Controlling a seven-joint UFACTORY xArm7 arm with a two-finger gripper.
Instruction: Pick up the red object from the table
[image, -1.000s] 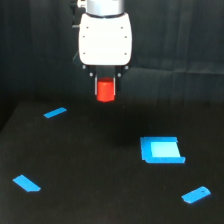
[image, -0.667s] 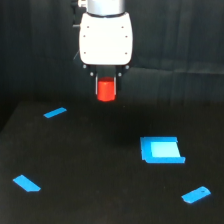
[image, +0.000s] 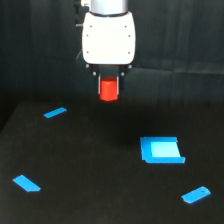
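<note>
- Here the gripper (image: 109, 86) hangs below the white arm housing (image: 109, 35), and its two dark fingers (image: 99, 84) are closed on the red object (image: 109, 90), one on each side of it.
- The red object is in the air, clearly above the table (image: 100, 165) and not touching it; it sits between the fingers, near the top middle of the exterior view.
- I judge that the block is light and stiff: it is small and stubby, and it keeps its shape in the grip. It does not look fragile.
- Its surface looks matte, so I think it is not very slippery, but the picture is too blurred to be sure.
- The good place to hold it seems to be the two opposite flat sides, near the upper half, as the fingers hold it now; the lower part of the block shows below the fingertips.
- On the table lie four blue pieces: a thin one (image: 55, 113) at the exterior view's left, a thin one (image: 27, 183) at the lower left, a bigger square one (image: 161, 150) at the right, and a small one (image: 196, 194) at the lower right. All are well apart from the block.
- I can read no brand, label or writing on the arm, the block or the pieces.
</note>
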